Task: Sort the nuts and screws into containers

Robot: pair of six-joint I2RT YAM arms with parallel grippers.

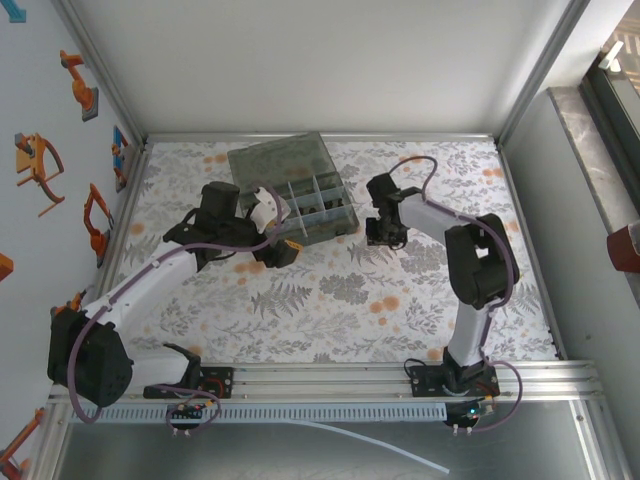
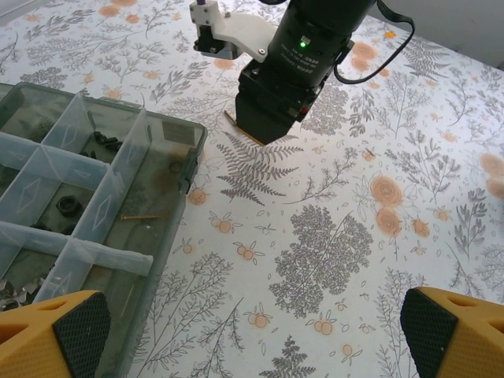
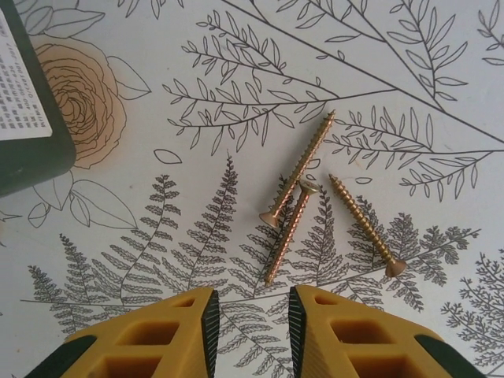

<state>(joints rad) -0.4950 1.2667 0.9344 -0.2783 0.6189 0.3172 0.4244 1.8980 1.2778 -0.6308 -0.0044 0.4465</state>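
Three brass-coloured screws (image 3: 299, 169) (image 3: 287, 232) (image 3: 366, 224) lie close together on the flowered table cover. My right gripper (image 3: 253, 323) hovers just short of them, open by a narrow gap with nothing between its pads. It stands just right of the organiser box (image 1: 300, 195) as the right gripper (image 1: 383, 235) in the top view. One thin screw (image 2: 139, 217) and dark nuts (image 2: 67, 205) lie in the containers (image 2: 118, 189). My left gripper (image 2: 253, 329) is wide open over bare cover beside the box's front wall, and holds nothing.
The box's smoky lid (image 1: 280, 160) lies folded back toward the far wall. A dark box corner (image 3: 31, 150) with a white label sits at the upper left of the right wrist view. Metal frame rails (image 1: 320, 375) border the table.
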